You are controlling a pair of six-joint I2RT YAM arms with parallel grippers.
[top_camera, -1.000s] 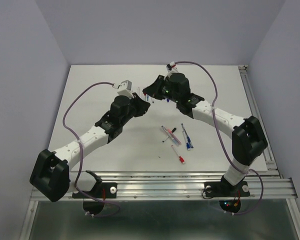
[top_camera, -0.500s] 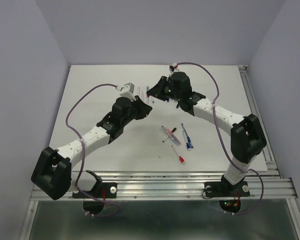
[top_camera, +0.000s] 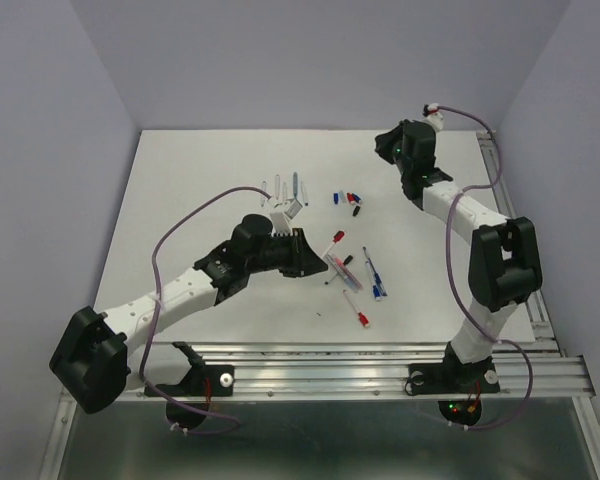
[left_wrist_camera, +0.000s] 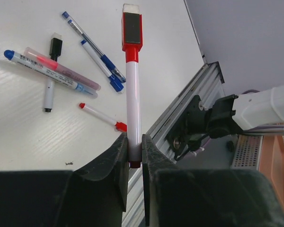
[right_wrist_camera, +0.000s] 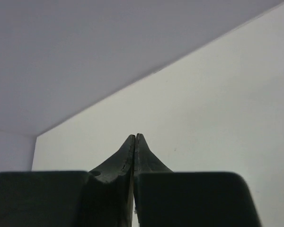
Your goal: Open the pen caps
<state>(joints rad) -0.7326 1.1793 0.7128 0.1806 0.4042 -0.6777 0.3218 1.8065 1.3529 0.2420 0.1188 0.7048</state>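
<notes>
Where the overhead camera looks down, the left fingers sit mid-tabletop, holding a marker with a red cap. Loose caps lie toward the far edge, other pens lie nearer the front edge, and the right fingers hang by the far right corner. From the left wrist, both fingers pinch the marker's white barrel, its red cap on. From the right wrist, the fingers are pressed together on nothing.

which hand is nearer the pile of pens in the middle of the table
Left. The left hand, gripping a red-capped marker, is just left of the pens. The right hand is far off near the back right of the table, shut and empty.
</notes>
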